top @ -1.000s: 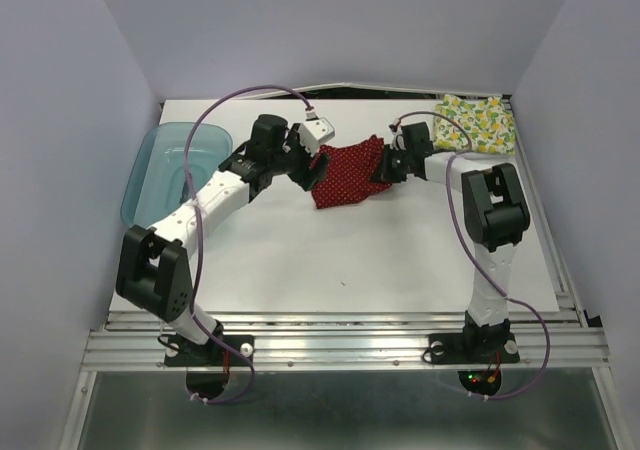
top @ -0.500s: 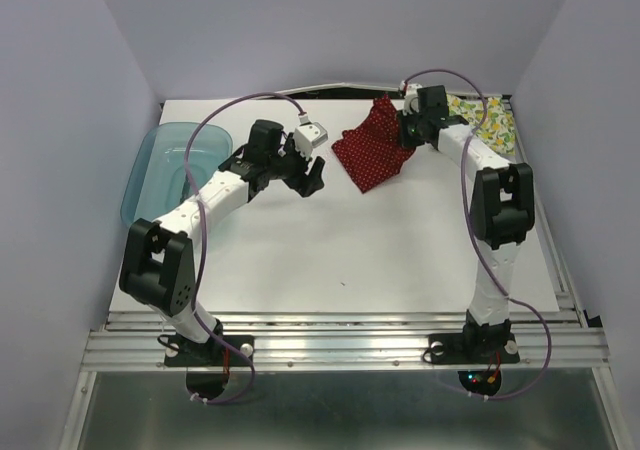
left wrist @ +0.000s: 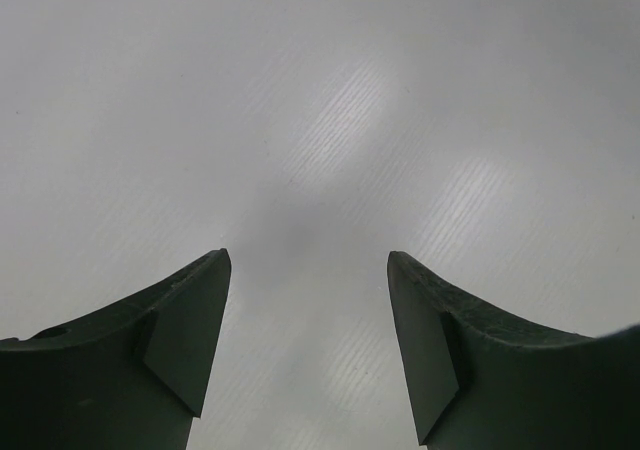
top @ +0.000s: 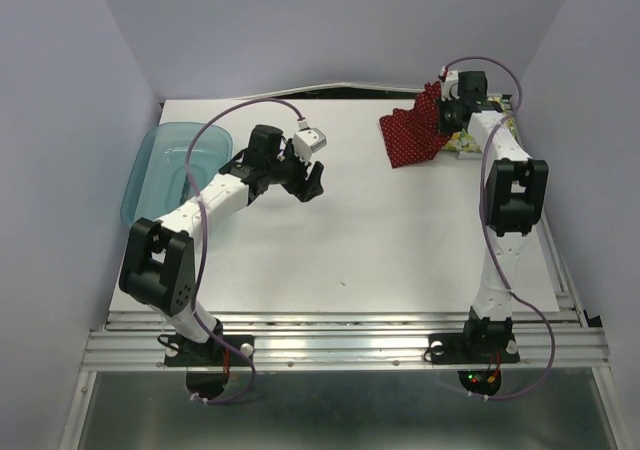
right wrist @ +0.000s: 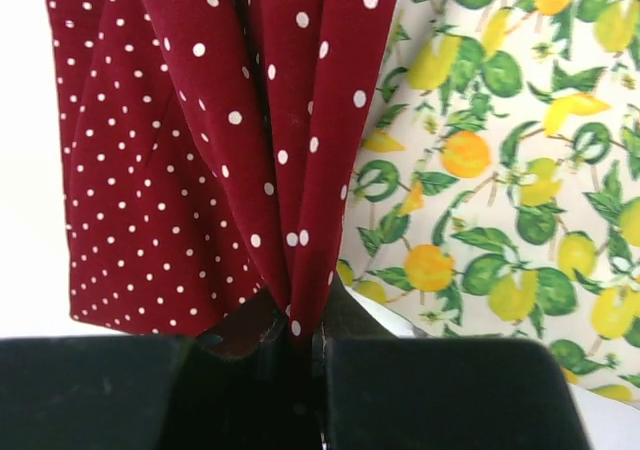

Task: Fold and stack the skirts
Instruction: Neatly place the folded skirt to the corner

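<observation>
The dark red polka-dot skirt (top: 412, 134) hangs bunched from my right gripper (top: 446, 116) at the far right of the table. In the right wrist view the jaws are shut on a fold of the red skirt (right wrist: 200, 170), my right gripper (right wrist: 305, 345) holding it above the cream fruit-print skirt (right wrist: 500, 170). The fruit-print skirt (top: 490, 120) lies folded in the far right corner, mostly hidden by the arm and red cloth. My left gripper (top: 316, 178) is open and empty over bare table left of centre; its fingers (left wrist: 190, 320) stand wide apart.
A translucent blue tray (top: 165, 165) sits at the far left edge of the white table (top: 350, 260). Purple walls close in on three sides. Each arm trails a purple cable.
My right gripper has carried the red skirt from the table's middle back and to the right, over the fruit-print skirt. My left gripper stayed open and empty near centre-left.
</observation>
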Action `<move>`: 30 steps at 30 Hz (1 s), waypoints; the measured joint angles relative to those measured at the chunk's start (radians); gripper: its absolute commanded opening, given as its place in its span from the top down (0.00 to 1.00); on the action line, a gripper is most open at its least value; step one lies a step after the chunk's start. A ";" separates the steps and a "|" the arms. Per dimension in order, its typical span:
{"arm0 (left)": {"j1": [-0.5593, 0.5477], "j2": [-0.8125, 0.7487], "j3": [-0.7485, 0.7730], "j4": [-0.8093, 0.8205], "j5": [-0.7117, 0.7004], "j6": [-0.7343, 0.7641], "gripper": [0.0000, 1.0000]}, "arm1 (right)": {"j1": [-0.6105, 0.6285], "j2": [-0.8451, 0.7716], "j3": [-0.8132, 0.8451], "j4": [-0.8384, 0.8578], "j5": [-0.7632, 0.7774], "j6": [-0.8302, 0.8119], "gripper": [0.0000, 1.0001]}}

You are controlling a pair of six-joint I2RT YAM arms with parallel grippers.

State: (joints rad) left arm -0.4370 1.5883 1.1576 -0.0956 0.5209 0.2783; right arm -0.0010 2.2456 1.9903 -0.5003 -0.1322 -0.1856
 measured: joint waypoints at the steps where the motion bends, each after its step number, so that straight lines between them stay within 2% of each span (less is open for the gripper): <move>1: 0.000 0.000 0.000 0.000 0.000 0.000 0.25 | -0.006 0.001 0.009 -0.007 -0.004 -0.002 0.99; 14: 0.000 0.000 0.000 0.001 0.002 0.000 0.25 | -0.071 0.019 0.195 -0.057 -0.058 0.008 0.99; 30: 0.000 0.010 -0.001 0.002 0.002 0.000 0.26 | -0.190 0.044 0.249 -0.077 -0.125 0.033 0.99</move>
State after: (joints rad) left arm -0.4370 1.5982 1.1568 -0.0940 0.5228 0.2787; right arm -0.1913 2.2898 2.2395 -0.5777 -0.2569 -0.1524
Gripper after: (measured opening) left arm 0.745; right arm 0.094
